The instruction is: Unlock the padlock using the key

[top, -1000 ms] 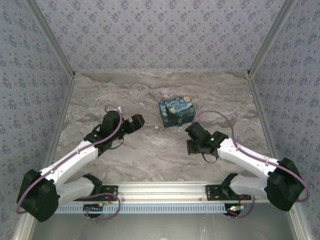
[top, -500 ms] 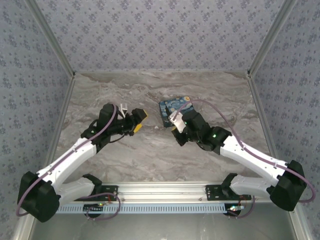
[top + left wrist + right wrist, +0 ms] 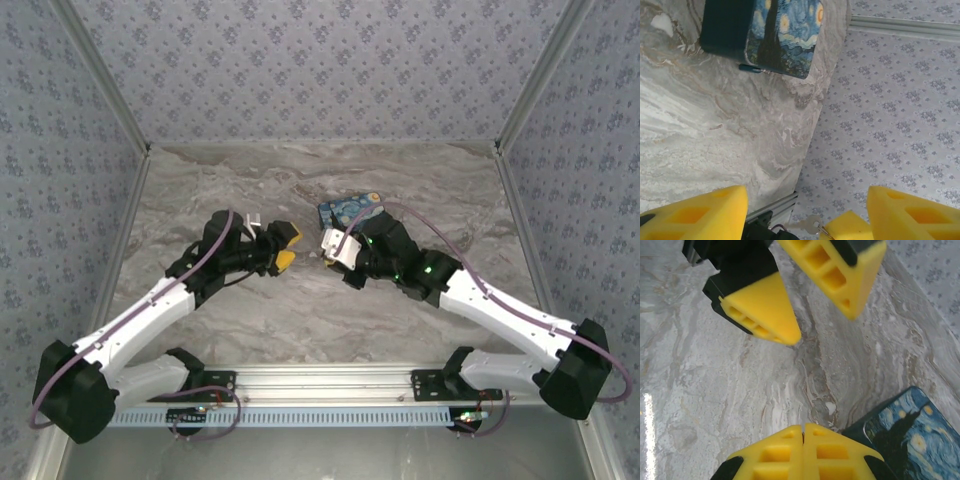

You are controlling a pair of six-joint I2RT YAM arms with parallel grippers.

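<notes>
Top external, left gripper [image 3: 288, 248] apart, right gripper [image 3: 803, 429] pinched on key [image 3: 807, 225], both beside box [image 3: 350, 208], table [image 3: 250, 320] edges well away

Yellow left pincer [image 3: 825, 324], grey-marbled table [image 3: 715, 390]

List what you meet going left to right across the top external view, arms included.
Left arm's elbow → left arm's base → left fingers → right fingers → right arm's base → right arm's elbow. Painted box omitted: it overlaps the right fingers.
</notes>
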